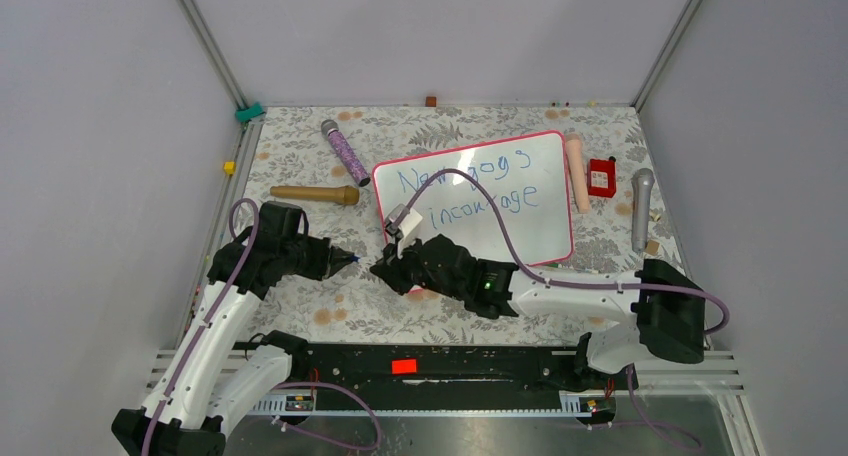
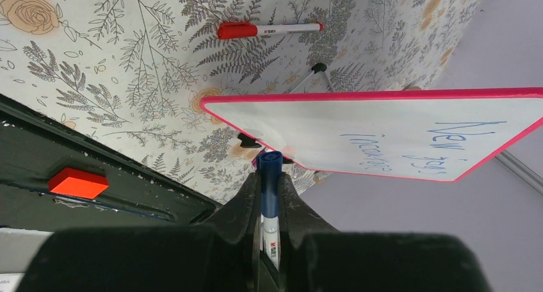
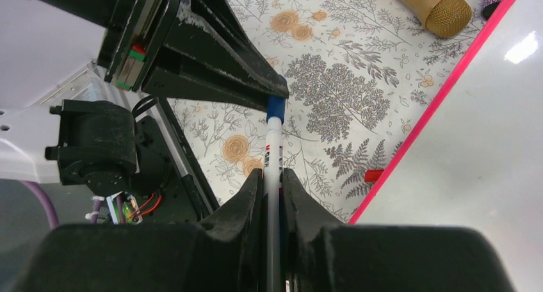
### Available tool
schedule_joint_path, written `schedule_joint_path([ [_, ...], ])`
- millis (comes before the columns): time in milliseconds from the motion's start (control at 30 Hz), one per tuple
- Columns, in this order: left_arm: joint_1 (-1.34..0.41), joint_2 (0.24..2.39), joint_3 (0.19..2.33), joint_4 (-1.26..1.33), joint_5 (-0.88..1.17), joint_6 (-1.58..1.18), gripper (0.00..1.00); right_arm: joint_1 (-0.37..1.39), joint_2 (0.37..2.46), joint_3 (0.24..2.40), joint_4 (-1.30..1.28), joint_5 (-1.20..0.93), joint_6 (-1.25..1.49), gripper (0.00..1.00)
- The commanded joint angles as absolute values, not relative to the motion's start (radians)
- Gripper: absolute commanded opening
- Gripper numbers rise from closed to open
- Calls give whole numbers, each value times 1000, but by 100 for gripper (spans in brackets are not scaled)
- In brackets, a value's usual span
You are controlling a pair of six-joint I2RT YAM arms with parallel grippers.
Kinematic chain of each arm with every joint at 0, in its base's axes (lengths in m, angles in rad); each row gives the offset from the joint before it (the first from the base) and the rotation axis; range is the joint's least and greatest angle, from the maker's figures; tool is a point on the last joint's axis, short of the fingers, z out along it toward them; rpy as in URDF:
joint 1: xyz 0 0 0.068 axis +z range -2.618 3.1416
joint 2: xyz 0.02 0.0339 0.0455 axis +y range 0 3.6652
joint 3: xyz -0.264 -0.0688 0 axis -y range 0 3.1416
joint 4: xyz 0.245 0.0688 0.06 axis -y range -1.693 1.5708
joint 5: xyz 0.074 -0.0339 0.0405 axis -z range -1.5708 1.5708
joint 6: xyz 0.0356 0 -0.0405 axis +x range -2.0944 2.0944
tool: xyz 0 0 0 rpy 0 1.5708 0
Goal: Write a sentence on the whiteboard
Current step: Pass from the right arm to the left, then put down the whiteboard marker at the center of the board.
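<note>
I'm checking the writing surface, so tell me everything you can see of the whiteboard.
The whiteboard is a glossy white rectangle in a thin pink-red frame with rounded corners. It lies askew on the floral tablecloth, with two lines of blue handwriting, roughly "New jogs incourage". A black clip shows under one edge. The right hand covers its near left corner; a purple cable arches above it.

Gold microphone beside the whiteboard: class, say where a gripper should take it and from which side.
Probably the gold microphone mid-handle, from straight above, jaws closing across its width. It lies flat with the slim handle pointing left and bare tablecloth either side; the wider head lies close to the whiteboard.
</note>
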State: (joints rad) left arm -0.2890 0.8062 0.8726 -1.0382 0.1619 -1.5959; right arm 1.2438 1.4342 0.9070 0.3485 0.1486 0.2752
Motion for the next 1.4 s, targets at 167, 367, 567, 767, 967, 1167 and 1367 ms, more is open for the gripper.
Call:
schedule_joint_path([
  [167,-307,798,847,-996,208,-1609,0,1257,1602,1096,385,254,225,0],
  [367,-378,813,843,-963,204,-1649,0,1257,1724,1199,400,225,193,0],
  [567,-483,828,814,-908,187,-1712,0,1256,1750,1238,383,193,204,0],
  [767,-529,853,831,-901,167,-1723,0,1255,1743,1214,388,178,213,0],
  [967,-528,831,815,-953,100,-1689,0,1255,1677,1105,428,200,254,7],
  [1167,-529,822,685,-954,90,-1662,0,1255,1631,966,491,237,313,86],
  [1367,-490,863,706,-974,-80,-1586,0,1255,1511,847,509,261,315,93],
])
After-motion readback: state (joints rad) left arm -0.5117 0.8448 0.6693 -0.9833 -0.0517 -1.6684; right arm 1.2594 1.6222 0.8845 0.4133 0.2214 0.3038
